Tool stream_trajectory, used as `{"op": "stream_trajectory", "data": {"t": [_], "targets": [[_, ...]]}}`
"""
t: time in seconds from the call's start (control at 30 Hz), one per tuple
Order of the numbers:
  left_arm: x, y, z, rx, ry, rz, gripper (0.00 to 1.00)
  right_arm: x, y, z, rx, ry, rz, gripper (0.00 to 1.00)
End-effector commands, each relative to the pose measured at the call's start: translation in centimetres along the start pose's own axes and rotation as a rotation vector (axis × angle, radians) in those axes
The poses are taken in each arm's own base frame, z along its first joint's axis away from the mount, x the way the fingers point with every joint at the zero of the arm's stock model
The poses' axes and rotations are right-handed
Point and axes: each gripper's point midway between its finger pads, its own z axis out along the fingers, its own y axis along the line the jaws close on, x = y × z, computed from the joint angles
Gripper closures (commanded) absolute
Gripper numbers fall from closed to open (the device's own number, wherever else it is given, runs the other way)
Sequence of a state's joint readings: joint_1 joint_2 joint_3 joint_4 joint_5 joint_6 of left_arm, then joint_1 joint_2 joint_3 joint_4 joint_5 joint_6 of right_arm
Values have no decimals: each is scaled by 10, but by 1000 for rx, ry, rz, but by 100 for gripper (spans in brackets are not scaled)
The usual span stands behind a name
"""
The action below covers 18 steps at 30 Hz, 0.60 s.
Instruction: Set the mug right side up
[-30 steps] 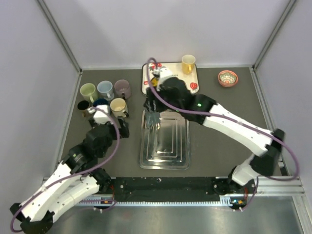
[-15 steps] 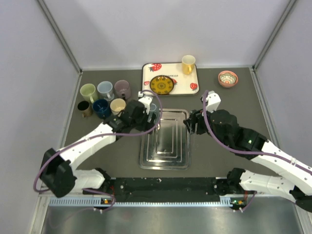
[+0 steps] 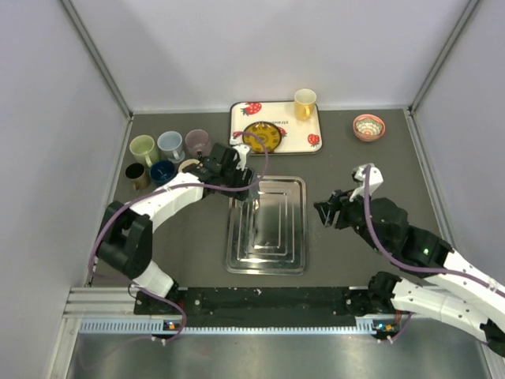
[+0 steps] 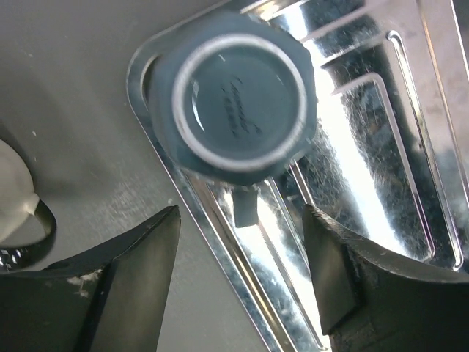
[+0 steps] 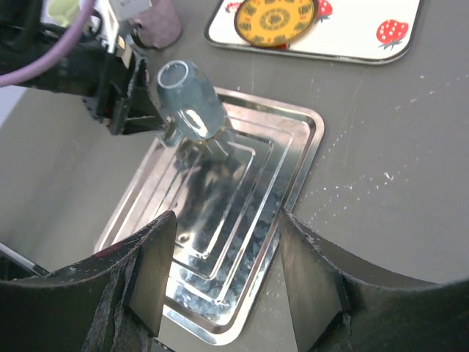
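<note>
Left arm reaches across to tray (image 3: 268,237) far-left corner. left gripper (image 4: 238,235) wide, just short of upside-down mug (image 4: 242,95) (base up) there. Right gripper (image 3: 325,212) wide, empty, right of tray. Overhead view: mug mostly hidden.

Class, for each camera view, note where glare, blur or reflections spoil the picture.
Left wrist: strong white glare on the tray right of the mug, and the left fingers are dark and out of focus. Right wrist: the tray mirrors the mug in smeared streaks; the right fingers are blurred. Top view: even light, only soft sheen on the tray.
</note>
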State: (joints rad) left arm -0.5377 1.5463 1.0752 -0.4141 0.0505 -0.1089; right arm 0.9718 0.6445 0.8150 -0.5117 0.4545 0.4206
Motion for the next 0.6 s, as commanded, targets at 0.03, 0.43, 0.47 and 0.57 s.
{"op": "stream_trajectory", "data": {"t": [0.03, 0.43, 0.47, 0.57], "targets": [[-24, -2, 10, 53, -12, 14, 30, -30, -2, -8, 5, -118, 46, 42], [-15, 4, 27, 34, 41, 22, 47, -23, -5, -2, 24, -101, 32, 42], [-13, 3, 29, 39, 49, 23, 49, -22, -5, -2, 24, -98, 32, 42], [-11, 3, 32, 41, 58, 20, 57, -21, -5, -1, 26, -96, 37, 42]]}}
